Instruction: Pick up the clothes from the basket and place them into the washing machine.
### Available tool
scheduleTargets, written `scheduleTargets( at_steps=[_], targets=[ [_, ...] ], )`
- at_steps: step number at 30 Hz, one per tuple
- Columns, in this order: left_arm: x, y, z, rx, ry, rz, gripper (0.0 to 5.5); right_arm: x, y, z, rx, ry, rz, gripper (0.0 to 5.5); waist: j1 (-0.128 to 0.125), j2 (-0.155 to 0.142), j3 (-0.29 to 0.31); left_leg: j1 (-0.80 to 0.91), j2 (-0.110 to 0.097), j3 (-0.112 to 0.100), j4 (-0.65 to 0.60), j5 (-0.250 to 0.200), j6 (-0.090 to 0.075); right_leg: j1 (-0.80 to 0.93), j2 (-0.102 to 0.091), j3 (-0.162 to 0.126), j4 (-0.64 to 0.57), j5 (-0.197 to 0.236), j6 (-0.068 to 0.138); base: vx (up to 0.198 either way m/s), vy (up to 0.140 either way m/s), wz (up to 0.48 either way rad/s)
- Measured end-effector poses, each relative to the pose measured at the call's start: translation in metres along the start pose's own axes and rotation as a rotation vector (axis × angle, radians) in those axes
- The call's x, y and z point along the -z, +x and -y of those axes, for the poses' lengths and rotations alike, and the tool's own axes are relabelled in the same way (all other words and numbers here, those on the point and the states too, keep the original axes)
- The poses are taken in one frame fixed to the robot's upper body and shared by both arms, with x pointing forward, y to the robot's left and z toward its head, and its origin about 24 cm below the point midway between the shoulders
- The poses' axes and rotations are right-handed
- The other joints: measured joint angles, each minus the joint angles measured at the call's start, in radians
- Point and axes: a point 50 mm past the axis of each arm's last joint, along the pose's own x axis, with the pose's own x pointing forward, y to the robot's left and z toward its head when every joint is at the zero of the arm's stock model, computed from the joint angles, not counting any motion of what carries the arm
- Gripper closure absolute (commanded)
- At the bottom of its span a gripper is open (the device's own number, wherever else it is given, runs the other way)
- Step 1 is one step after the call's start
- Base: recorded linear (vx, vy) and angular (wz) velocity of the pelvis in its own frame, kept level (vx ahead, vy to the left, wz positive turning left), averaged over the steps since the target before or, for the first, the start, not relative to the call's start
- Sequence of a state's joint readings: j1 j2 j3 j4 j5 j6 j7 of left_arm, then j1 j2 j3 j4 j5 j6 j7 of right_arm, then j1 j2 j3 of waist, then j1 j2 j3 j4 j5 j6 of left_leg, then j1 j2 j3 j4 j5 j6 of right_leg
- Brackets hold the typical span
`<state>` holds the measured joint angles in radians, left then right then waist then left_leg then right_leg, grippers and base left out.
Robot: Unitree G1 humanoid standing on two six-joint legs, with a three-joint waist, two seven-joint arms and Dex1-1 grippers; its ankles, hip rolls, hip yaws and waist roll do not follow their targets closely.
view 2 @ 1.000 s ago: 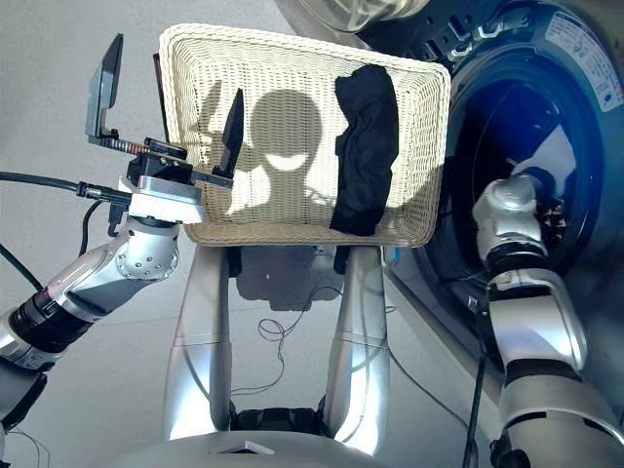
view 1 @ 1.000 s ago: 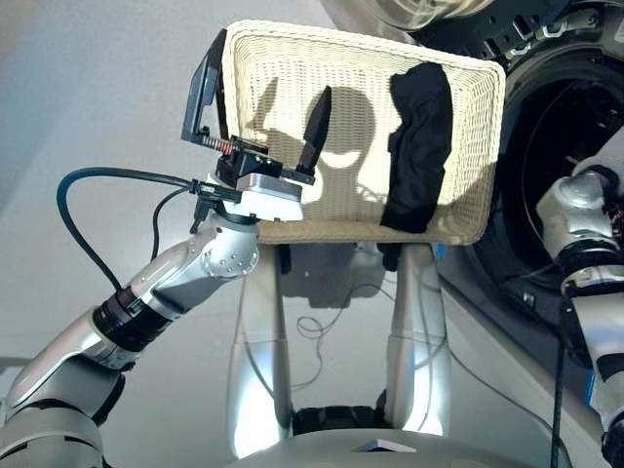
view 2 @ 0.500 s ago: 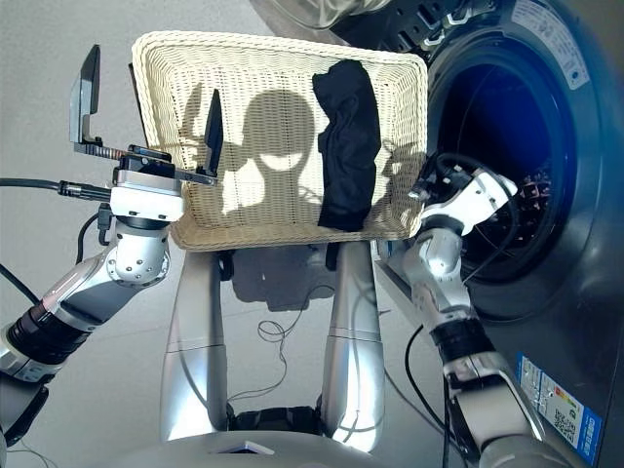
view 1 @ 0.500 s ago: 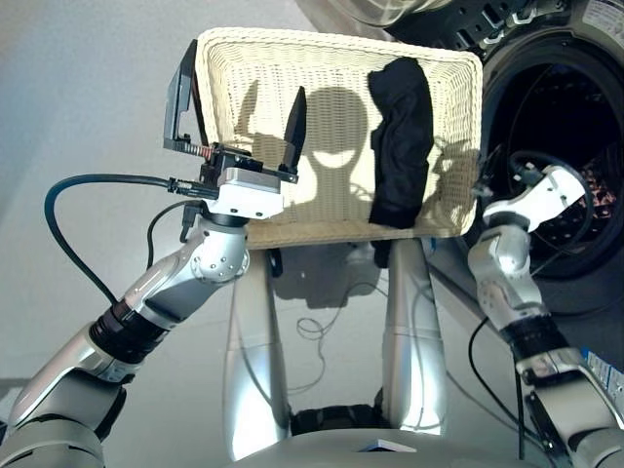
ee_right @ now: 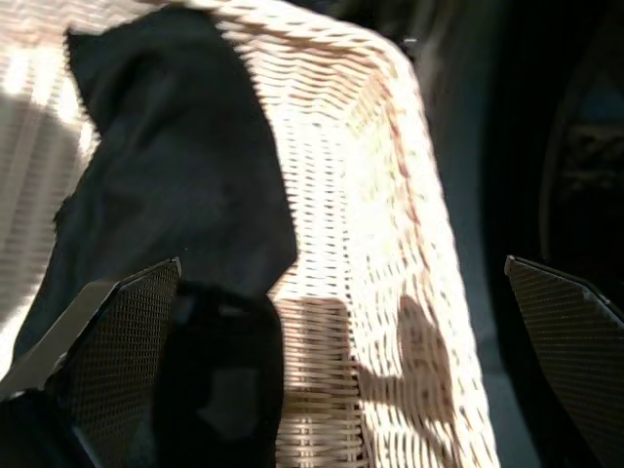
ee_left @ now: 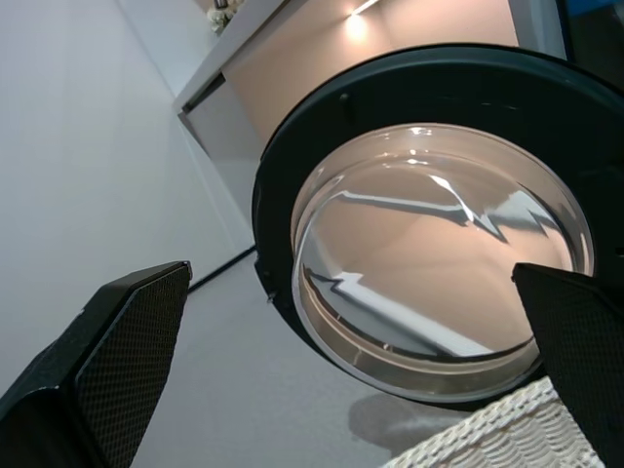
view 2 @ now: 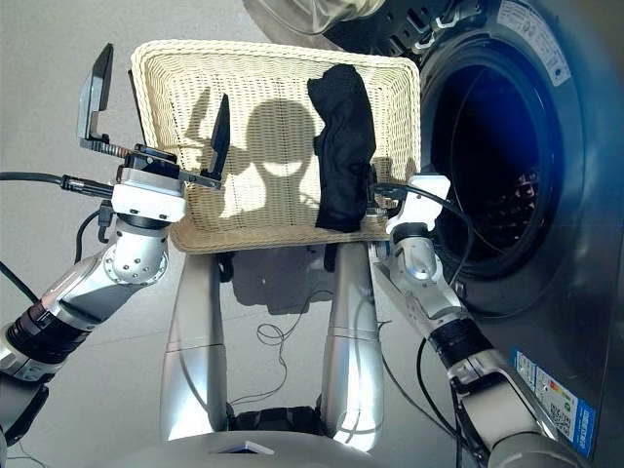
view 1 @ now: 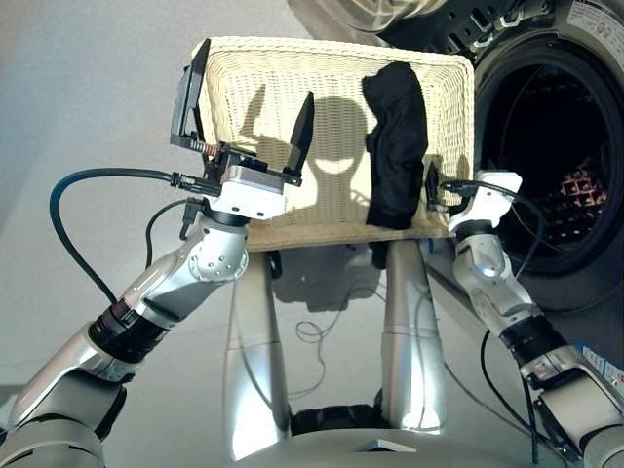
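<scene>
The washing machine [view 2: 526, 156] fills the right side of the head view, its drum dark and open, and its round glass door [ee_left: 429, 263] is swung out, filling most of my left wrist picture. A second ago my right arm reached into that drum on the right edge of the frame; half a second ago it was backing out, and now my right gripper [view 2: 375, 200] sits at the lower right corner of the basket [view 2: 175, 58], just beside the black garment [view 2: 341, 146]. I judge that one load is delivered and I am back for the next piece.

The basket occupies the upper middle of the frame. Only the black garment shows in it, so I take it as the last one to move; the coral and navy pieces are not visible from here.

That garment lies in the right part of the basket, its long axis running from the top rim down to the bottom rim, its lower end inside the near edge.

My right fingers [ee_right: 107, 370] stand spread wide with mostly the basket's right wall between them, empty. My left gripper [view 1: 244, 107] hovers at the basket's left edge, also wide and empty.
</scene>
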<state>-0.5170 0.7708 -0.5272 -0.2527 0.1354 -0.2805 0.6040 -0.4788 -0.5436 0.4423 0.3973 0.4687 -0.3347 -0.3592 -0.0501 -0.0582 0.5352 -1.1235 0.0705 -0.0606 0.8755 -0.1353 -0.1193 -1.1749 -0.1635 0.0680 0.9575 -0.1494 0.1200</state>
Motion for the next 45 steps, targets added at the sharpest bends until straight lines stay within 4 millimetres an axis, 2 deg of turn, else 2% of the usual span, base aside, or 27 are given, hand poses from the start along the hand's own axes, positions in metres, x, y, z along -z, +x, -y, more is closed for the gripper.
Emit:
scheduleTargets(
  at_steps=[7, 14, 20, 29, 37, 39, 40, 42, 45],
  targets=[
    [-0.001, 0.000, 0.002, 0.015, -0.005, 0.005, 0.00, -0.011, 0.027, -0.005, 0.028, -0.049, 0.021, 0.00, 0.004, 0.001, 0.000, -0.002, -0.001, 0.001, 0.002, 0.000, 0.000, -0.003, -0.001, 0.000, 0.001, 0.000, 0.000, 0.000, 0.000, 0.000],
    [-0.003, 0.003, 0.003, 0.005, -0.045, 0.002, 0.00, -0.010, 0.046, -0.001, 0.074, -0.092, -0.031, 0.00, 0.030, 0.003, 0.001, -0.049, 0.001, 0.002, 0.045, -0.012, -0.008, -0.054, 0.003, 0.011, 0.044, -0.004, -0.002, 0.000, 0.000, 0.000],
    [-0.005, 0.006, 0.004, -0.006, -0.058, 0.013, 0.00, 0.006, 0.049, -0.012, 0.067, -0.107, -0.122, 0.00, 0.052, 0.004, 0.001, -0.072, -0.001, -0.004, 0.071, -0.015, -0.009, -0.080, 0.002, 0.018, 0.075, -0.005, -0.003, 0.000, 0.000, 0.000],
    [-0.005, 0.006, 0.005, -0.009, -0.064, 0.008, 0.00, 0.004, 0.054, -0.038, -0.004, -0.144, -0.134, 0.00, 0.052, 0.004, 0.001, -0.099, -0.003, -0.015, 0.070, -0.015, -0.009, -0.110, 0.006, 0.015, 0.076, -0.004, -0.005, 0.000, 0.000, 0.000],
    [-0.006, 0.007, 0.005, -0.018, -0.066, 0.009, 0.00, 0.003, 0.058, -0.042, -0.009, -0.159, -0.140, 0.00, 0.050, 0.005, 0.001, -0.098, -0.003, -0.020, 0.091, -0.018, -0.014, -0.111, 0.014, 0.015, 0.096, -0.003, -0.014, 0.018, -0.004, -0.008],
    [-0.005, 0.007, 0.005, -0.024, -0.083, -0.001, 0.00, 0.004, 0.059, -0.041, -0.003, -0.164, -0.147, 0.00, 0.050, 0.009, 0.001, -0.100, -0.003, -0.022, 0.101, -0.019, -0.016, -0.112, 0.014, 0.015, 0.107, -0.005, -0.014, 0.000, 0.000, 0.000],
    [-0.005, 0.005, 0.005, -0.024, -0.085, -0.006, 0.00, 0.006, 0.058, -0.040, 0.004, -0.169, -0.160, 0.00, 0.052, 0.010, 0.000, -0.096, -0.002, -0.023, 0.113, -0.024, -0.023, -0.109, 0.014, 0.015, 0.120, -0.013, -0.015, 0.000, 0.000, 0.000],
    [-0.007, 0.006, 0.005, -0.027, -0.092, -0.001, 0.00, 0.004, 0.061, -0.039, 0.009, -0.171, -0.159, 0.00, 0.054, 0.023, -0.003, -0.103, -0.001, -0.028, 0.109, -0.025, -0.024, -0.114, 0.012, 0.015, 0.118, -0.015, -0.014, 0.000, 0.000, 0.000],
    [-0.007, 0.004, 0.006, -0.027, -0.103, -0.007, 0.00, 0.002, 0.064, -0.038, 0.016, -0.174, -0.159, 0.00, 0.054, 0.027, -0.003, -0.106, -0.001, -0.030, 0.099, -0.025, -0.024, -0.120, 0.012, 0.013, 0.114, -0.014, -0.016, 0.002, -0.004, 0.016]
  ],
)
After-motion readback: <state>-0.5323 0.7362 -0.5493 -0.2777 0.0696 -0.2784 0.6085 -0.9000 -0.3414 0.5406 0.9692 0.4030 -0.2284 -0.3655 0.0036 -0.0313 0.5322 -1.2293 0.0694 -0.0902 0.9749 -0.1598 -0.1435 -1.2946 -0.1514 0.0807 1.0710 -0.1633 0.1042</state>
